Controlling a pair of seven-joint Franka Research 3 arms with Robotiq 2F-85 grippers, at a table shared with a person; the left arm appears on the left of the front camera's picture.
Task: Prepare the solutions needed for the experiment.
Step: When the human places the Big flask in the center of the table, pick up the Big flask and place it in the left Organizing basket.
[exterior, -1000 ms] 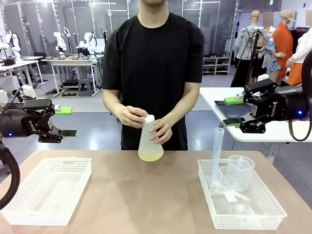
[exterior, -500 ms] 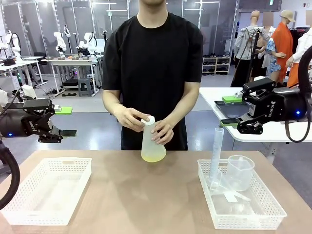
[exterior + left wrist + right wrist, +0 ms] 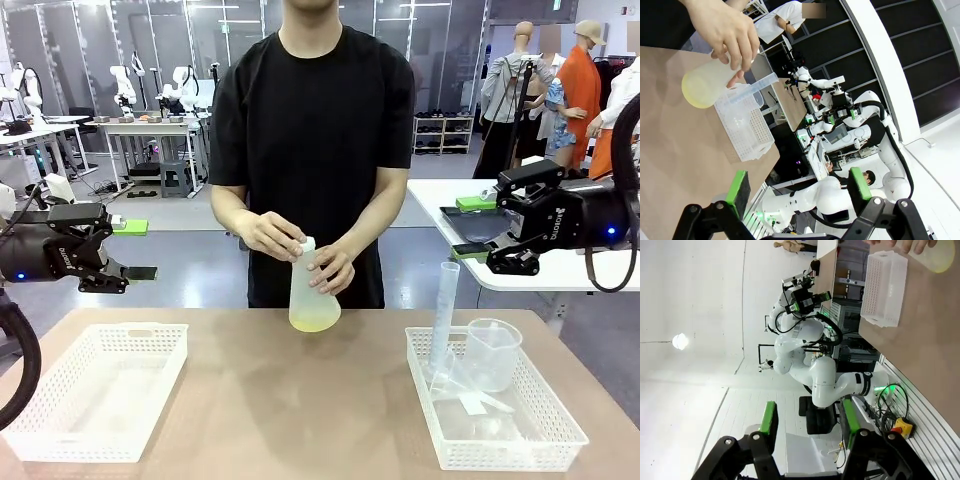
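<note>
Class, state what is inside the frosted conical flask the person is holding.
A shallow layer of pale yellow-green liquid sits at the bottom of the flask. The person's hands cover much of the neck, so its inside there is hidden.

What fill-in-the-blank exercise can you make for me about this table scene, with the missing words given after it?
1. The person holds the conical flask with ___ hands.
2. The flask holds a shallow layer of pale yellow-green ___.
3. The measuring cylinder leans in the white basket on the robot's ___ side.
4. Beside the cylinder in that basket stands a clear ___.
Missing words: both; liquid; right; beaker.
</note>
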